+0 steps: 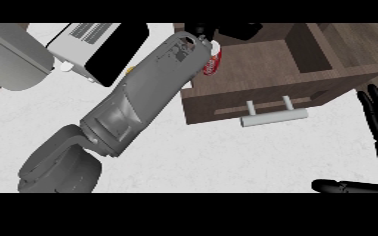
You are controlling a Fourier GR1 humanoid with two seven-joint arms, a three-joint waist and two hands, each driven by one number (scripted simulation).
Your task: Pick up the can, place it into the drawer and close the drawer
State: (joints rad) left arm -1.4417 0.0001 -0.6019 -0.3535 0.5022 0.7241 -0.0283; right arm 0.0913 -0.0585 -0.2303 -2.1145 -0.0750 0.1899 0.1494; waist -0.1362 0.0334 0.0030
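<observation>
My left hand (198,30) fingers curl round the can (213,64); I should lower it below them into the drawer (258,75) before letting go.

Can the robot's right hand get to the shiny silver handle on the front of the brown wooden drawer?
Probably yes. The right hand shows open at the view's right edge, and only bare white counter lies between it and the silver bar handle on the brown wooden drawer.

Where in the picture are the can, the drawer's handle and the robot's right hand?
can (213,64), head view, red side.
drawer's handle (274,118), head view, middle of bar.
right hand (367,111), head view, a finger.
</observation>
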